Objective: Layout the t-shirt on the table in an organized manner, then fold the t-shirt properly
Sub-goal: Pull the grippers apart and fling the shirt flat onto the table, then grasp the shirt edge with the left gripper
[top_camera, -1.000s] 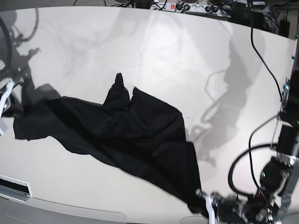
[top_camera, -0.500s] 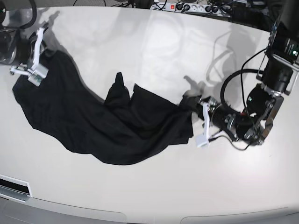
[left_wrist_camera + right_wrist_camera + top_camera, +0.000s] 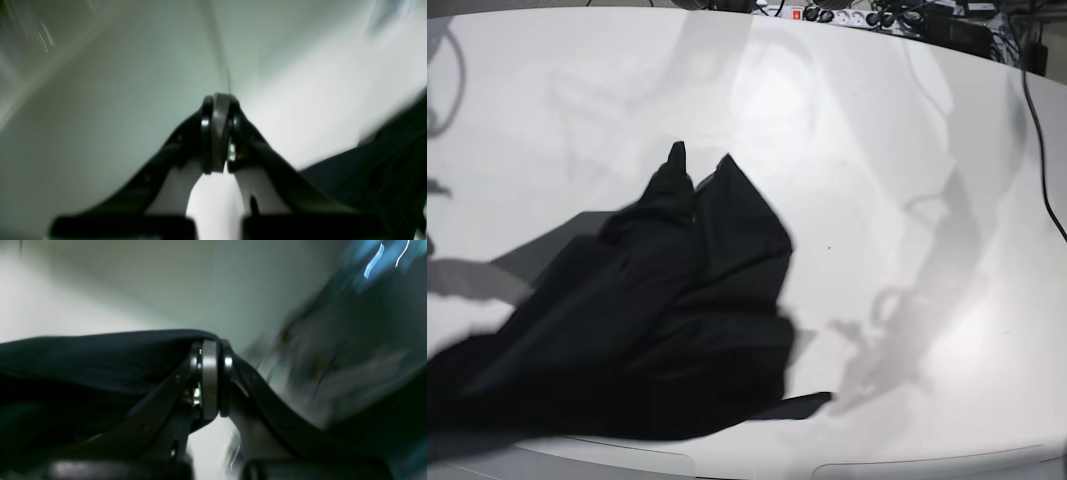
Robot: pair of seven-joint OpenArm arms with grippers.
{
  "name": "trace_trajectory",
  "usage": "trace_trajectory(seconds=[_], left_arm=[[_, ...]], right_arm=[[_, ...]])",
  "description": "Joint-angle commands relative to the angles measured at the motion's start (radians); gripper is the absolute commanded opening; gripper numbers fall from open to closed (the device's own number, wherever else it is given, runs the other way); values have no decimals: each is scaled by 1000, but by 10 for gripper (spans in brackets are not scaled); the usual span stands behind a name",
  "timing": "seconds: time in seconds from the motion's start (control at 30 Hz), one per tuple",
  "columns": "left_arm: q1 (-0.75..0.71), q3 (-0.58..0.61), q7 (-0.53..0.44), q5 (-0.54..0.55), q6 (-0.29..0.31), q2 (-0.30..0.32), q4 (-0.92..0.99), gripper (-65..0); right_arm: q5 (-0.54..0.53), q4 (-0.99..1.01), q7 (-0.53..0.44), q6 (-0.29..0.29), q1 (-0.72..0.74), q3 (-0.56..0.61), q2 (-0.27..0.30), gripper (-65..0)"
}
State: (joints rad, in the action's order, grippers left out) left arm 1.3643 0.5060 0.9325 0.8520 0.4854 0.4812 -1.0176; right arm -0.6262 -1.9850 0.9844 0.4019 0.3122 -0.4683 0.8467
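Having swung out of the base view since half a second ago, with the t-shirt (image 3: 642,330) dragged from the far-left stretch toward the near-left edge and now blurring across the table (image 3: 877,150) as a loose, bunched mass. Starting at the right gripper (image 3: 209,380): pressing together on a dark fold of the shirt, the cloth draping over the left fingertip and trailing away to the left in the right wrist view. Moving to the left gripper (image 3: 217,133): pressing shut too, with no cloth showing between the tips in the blurred left wrist view; black fabric lying only to the lower right, so not possible to say whether a thin edge is pinched there. Looking outward: most of the shirt sagging over the near-left part of the table, one peaked fold poking up toward the middle, a small flap trailing right near the front rim, only arm shadows showing on the bare right half. Judging the step as a flick or sweep to spread the garment, not yet laid flat. Doing it well probably meaning keeping the pinch firm, pulling the held corners well apart so the body opens without twisting, lowering the cloth gently onto the middle of the table rather than letting it slump off the front edge, then smoothing sleeves and hem before any fold.
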Motion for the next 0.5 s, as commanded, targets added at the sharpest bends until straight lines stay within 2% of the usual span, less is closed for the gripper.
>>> trace_trajectory(seconds=[0.0, 0.07, 0.2, 0.27, 0.37, 0.47], left_arm=[[-55, 10, 89, -27, -1, 2, 19, -650], [-55, 2, 134, -2, 5, 4, 19, -650], [-55, 2, 174, 55, 35, 7, 22, -650], [-55, 2, 195, 69, 38, 8, 23, -650], [-63, 2, 230, 142, 42, 35, 24, -650], [-215, 2, 236, 183, 84, 18, 24, -650]], right_arm=[[-39, -4, 21, 12, 14, -28, 41, -650], [-109, 3, 55, 47, 11, -54, 72, -650], [-267, 76, 98, 102, -47, -49, 52, -650], [-286, 92, 170, 132, -130, -49, 36, -650], [-289, 110, 185, 164, -237, -40, -34, -650], [-290, 139, 184, 204, -306, -40, -106, -650]])
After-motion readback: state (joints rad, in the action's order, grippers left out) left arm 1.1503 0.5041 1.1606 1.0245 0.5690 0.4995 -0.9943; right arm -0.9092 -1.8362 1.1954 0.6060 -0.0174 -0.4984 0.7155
